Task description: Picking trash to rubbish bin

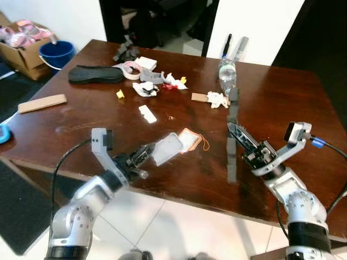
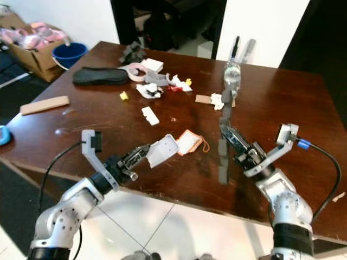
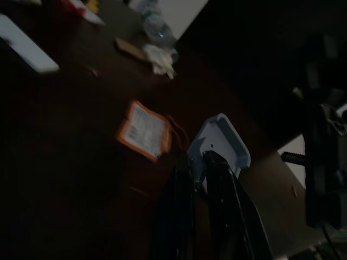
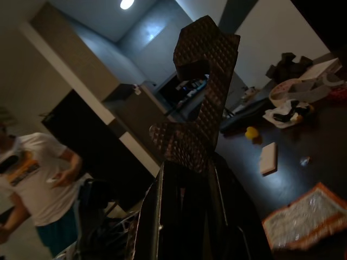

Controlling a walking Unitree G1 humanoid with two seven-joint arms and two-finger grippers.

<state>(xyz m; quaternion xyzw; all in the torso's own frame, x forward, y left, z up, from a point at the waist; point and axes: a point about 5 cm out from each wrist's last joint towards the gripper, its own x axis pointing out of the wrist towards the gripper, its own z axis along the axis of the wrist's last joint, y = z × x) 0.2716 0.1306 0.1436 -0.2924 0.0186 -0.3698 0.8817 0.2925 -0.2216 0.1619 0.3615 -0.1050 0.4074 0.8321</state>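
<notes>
My left gripper (image 1: 145, 152) hangs over the table's near edge, shut on a pale grey plastic tray piece (image 1: 167, 147), which is also clamped between its fingers (image 3: 217, 173) in the left wrist view. My right gripper (image 1: 239, 134) is shut on a long dark textured foam strip (image 1: 232, 142) that stands roughly upright above the brown table (image 1: 282, 108); the strip (image 4: 203, 81) rises from between the fingers in the right wrist view. An orange-edged packet (image 1: 190, 140) lies flat just beyond the tray piece.
Scattered on the table are a white slab (image 1: 147, 114), yellow bit (image 1: 120, 93), crumpled papers (image 1: 218, 99), plastic bottle (image 1: 227, 70), black insole (image 1: 96, 74) and tape roll (image 1: 132, 70). A blue bucket (image 1: 56, 54) and a cardboard box (image 1: 24, 46) sit far left. A person (image 4: 32, 173) stands nearby.
</notes>
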